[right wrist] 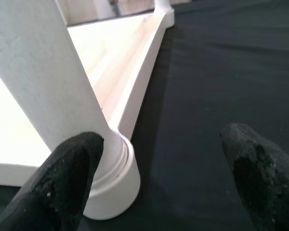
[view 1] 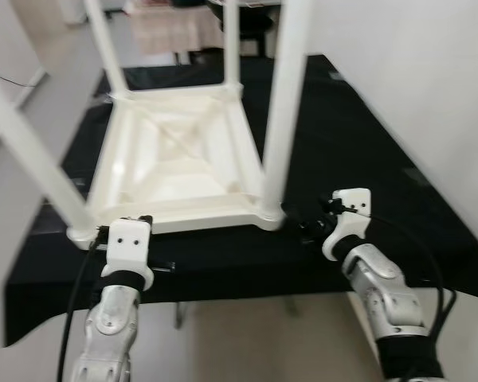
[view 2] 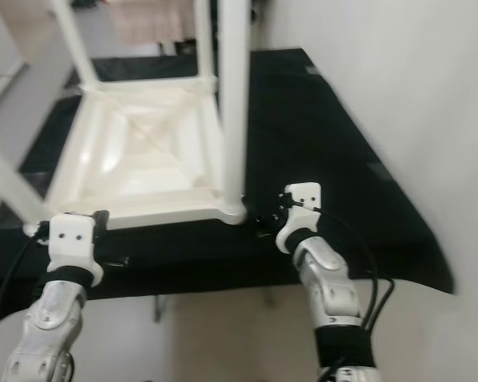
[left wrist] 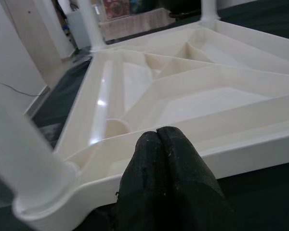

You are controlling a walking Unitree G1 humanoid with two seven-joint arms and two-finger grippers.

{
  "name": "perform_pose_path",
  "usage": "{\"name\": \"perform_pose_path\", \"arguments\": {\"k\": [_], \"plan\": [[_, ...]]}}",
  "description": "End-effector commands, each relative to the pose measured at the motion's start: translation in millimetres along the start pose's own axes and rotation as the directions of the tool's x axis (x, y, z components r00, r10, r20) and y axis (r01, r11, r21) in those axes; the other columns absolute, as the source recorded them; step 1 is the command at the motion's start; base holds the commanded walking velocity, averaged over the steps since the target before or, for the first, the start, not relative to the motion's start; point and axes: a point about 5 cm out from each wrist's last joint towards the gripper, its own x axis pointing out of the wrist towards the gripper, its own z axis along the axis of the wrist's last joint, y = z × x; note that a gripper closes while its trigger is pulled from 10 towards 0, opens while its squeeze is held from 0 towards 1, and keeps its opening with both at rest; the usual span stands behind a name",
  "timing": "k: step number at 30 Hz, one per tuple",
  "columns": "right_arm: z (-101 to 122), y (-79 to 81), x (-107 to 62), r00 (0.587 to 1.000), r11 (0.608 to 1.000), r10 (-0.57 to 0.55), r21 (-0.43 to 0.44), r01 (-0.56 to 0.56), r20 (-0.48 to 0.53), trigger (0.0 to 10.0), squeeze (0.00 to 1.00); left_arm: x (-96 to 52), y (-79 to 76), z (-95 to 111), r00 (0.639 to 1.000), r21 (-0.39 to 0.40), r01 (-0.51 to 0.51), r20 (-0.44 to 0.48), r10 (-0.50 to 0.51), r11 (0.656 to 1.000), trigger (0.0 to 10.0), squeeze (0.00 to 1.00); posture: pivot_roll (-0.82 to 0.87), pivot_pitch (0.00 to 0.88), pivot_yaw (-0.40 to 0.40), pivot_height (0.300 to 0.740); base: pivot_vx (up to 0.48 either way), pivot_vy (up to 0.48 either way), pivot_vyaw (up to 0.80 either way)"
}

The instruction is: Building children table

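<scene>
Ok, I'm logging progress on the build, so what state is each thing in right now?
Table: upside down on the black cloth, all four legs fitted and pointing up.
Near right leg: seated in its corner socket.
Left end effector: shut, at the table's near edge.
Right end effector: open, beside the near right leg's base.

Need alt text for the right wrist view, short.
A white table leg stands in its round socket at the corner of an upside-down white table on a black cloth. The right hand is open beside the leg.
</scene>
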Motion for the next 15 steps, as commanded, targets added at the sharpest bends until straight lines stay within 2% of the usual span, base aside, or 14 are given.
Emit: {"name": "perform_pose_path", "arguments": {"k": [1, 5, 15], "plan": [[2.2, 13.0, 6.0, 0.999, 0.999, 0.047, 0.011, -0.047, 0.021, 10.0, 0.00, 0.4, 0.7, -0.2, 1.000, 0.036, 0.003, 0.003, -0.003, 0.999, 10.0, 0.00, 0.06, 0.093, -0.012, 0.740, 0.000, 0.000, 0.00], [1.9, 13.1, 6.5, 0.999, 0.999, 0.043, 0.015, -0.043, 0.020, 10.0, 0.00, 0.8, -3.5, 4.4, 0.999, 0.055, 0.026, 0.035, -0.028, 0.998, 10.0, 0.00, 0.06, 0.093, -0.011, 0.740, 0.000, 0.000, 0.00], [1.4, 13.7, 8.0, 0.999, 0.999, 0.038, 0.019, -0.039, 0.019, 10.0, 0.00, 4.8, -0.6, 7.2, 0.998, 0.055, -0.004, 0.055, 0.001, 0.998, 10.0, 0.00, 0.06, 0.094, -0.005, 0.740, 0.000, 0.000, 0.00]]}}
